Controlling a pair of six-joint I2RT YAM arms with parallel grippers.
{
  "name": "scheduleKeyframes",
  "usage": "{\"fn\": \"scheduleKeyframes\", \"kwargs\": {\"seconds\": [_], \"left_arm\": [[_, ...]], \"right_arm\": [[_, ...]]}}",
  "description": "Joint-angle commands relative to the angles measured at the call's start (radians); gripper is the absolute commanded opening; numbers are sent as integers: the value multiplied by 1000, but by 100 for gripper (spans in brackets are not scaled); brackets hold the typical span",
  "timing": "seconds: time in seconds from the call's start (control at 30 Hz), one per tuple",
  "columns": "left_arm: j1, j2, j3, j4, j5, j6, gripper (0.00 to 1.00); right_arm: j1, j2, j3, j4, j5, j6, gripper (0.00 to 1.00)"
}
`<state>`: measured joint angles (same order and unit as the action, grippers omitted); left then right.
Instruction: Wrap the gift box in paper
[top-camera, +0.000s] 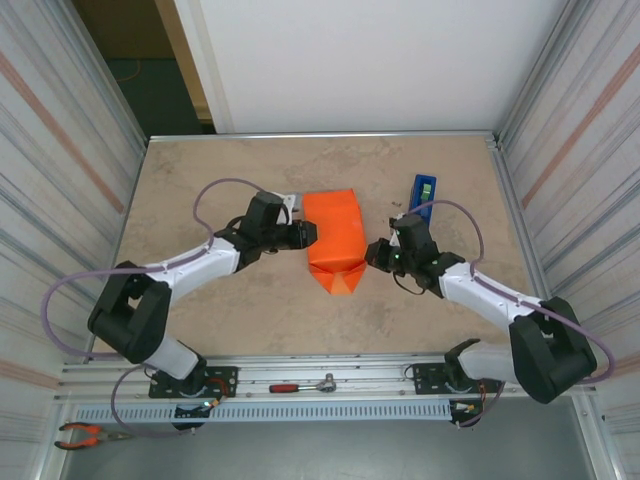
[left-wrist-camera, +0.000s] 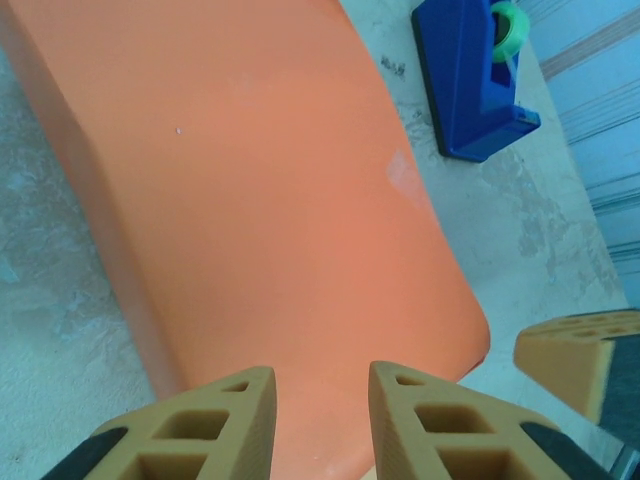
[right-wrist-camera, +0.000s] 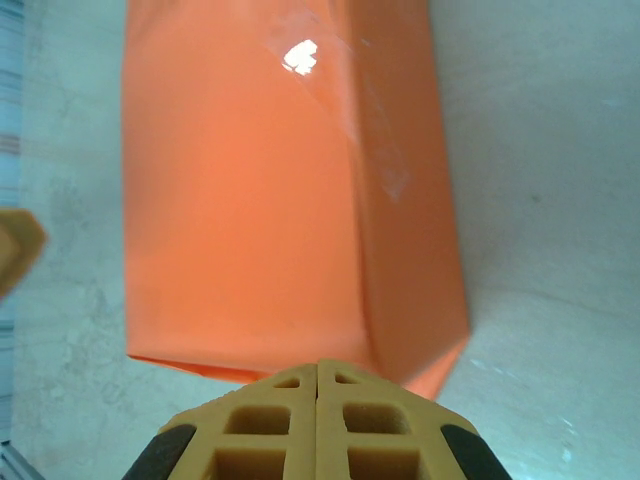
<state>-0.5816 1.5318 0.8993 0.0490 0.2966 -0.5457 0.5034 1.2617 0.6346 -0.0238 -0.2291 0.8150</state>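
- Paper (top-camera: 335, 240) sits mid-table (top-camera: 200, 180), already folded into a closed orange block. The gift box itself is hidden; judging by the block's squared edges, it is inside
- Near end of the parcel tapers to a pointed flap lying on the table, not folded up against the block. The far end looks flatter
- Left gripper (left-wrist-camera: 322, 400) is at the parcel's left side, fingers a little apart with a narrow gap. Orange paper lies just beyond the tips and nothing is visibly pinched. Likely placed there to brace the side or to take a fresh hold
- Right gripper (right-wrist-camera: 318, 375) is at the near-right corner, fingers pressed together with nothing between them, tips right at the flap edge. Closed fingers make a blunt pusher, which suits creasing or tucking paper better than grasping it
- With one gripper on each side, the parcel should not slide while an end is worked
- Tape dispenser (top-camera: 422, 193) stands just behind the right arm, apart from the parcel and near enough for sealing
- Judgement: the wrap is mostly done, and the near end flap remains to be closed
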Motion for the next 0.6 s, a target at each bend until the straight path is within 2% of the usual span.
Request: {"fn": "scheduleKeyframes", "kwargs": {"seconds": [0.0, 0.4, 0.57], "left_arm": [[3, 30, 21, -8, 37, 21, 30], [-3, 68, 1, 20, 42, 19, 30], [-6, 48, 9, 12, 36, 23, 31]], "right_arm": [[6, 47, 53, 7, -28, -23, 0], [45, 204, 63, 93, -24, 9, 0], [26, 173, 74, 66, -42, -3, 0]]}}
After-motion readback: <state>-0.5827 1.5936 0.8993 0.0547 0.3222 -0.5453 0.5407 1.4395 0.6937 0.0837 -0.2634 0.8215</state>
